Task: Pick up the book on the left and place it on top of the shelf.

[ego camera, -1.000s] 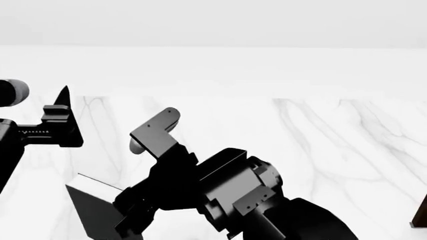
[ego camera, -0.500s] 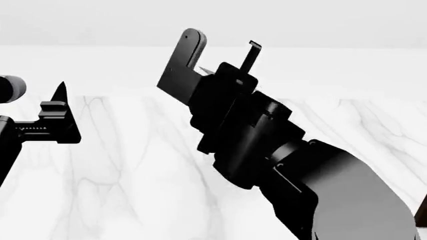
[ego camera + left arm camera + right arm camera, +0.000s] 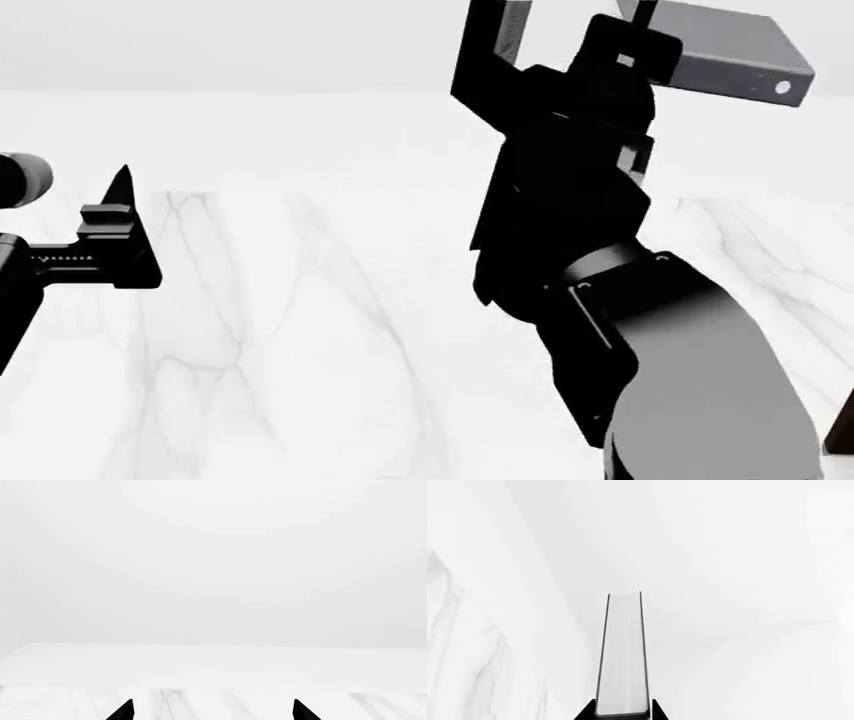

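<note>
My right gripper point(image 3: 641, 40) is raised high at the top of the head view, shut on the book point(image 3: 727, 50). The book's dark grey cover shows a small pale mark near one corner. In the right wrist view the book point(image 3: 622, 655) runs straight out from my right gripper point(image 3: 622, 714), with white page edges between thin black covers. My left gripper point(image 3: 123, 205) hangs at the left over the marble, and in the left wrist view it point(image 3: 212, 712) is open with nothing between its tips. Of the shelf point(image 3: 843, 430) only a dark brown sliver shows at the lower right edge.
A white marble tabletop point(image 3: 307, 330) with grey veins spreads under both arms and ends at a far edge before a plain pale wall. My right forearm point(image 3: 681, 350) fills the lower right of the head view.
My right arm has swung from low at the left up to the top right, lifting the book off the marble. The left arm has stayed put.
</note>
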`<state>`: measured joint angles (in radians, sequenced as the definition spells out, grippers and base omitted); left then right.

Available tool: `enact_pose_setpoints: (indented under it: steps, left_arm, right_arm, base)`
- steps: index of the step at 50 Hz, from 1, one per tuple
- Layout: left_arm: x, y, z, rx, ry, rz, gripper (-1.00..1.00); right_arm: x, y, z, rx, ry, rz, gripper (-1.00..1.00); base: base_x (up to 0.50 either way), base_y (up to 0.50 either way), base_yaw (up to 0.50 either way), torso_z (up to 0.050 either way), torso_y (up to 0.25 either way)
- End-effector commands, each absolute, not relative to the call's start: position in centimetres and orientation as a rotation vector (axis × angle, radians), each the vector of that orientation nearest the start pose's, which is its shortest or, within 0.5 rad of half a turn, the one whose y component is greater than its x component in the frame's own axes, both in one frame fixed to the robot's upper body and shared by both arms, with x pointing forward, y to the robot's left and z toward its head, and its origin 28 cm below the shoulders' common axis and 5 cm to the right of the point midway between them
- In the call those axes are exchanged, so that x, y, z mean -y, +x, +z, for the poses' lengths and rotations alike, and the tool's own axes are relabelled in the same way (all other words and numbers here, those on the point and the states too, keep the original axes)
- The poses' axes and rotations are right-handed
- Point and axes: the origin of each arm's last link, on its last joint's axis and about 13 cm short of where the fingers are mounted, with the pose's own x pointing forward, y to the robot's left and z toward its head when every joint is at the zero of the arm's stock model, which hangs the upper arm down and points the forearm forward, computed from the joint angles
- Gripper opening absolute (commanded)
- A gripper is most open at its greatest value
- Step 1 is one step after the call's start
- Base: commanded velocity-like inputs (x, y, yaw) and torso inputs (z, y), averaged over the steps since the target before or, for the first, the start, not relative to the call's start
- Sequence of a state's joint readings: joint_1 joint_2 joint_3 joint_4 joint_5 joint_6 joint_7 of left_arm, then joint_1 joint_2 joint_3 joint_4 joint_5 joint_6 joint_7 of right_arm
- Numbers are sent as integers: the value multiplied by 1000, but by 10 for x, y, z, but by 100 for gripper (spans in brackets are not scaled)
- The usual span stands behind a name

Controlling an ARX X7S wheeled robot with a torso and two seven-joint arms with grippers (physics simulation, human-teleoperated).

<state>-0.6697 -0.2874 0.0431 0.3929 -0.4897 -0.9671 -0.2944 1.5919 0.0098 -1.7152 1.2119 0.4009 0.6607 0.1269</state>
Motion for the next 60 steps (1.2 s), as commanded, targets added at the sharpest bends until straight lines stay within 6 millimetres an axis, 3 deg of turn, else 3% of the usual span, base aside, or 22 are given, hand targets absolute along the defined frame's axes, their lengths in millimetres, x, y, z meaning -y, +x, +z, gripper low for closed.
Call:
enact_pose_setpoints:
  steps: [1, 17, 38, 60]
  left_arm:
    - [-235, 287, 204, 51, -14, 16, 100]
    - [-238, 287, 202, 47, -22, 20, 100]
    - [-240, 286, 196, 36, -27, 30, 100]
    - [-242, 285, 195, 32, -27, 39, 100]
  right_arm:
    - [155, 408, 301, -512, -1434, -620, -100]
    - [209, 376, 307, -857, -1276, -929, -100]
    - [251, 350, 283, -1068, -1117, -1138, -100]
    - [257, 347, 261, -1117, -985, -1102, -100]
  base:
    - [0, 0, 0, 0, 10]
    - [0, 0, 0, 0, 1]
    - [0, 0, 0, 0, 1]
    - [0, 0, 0, 0, 0]
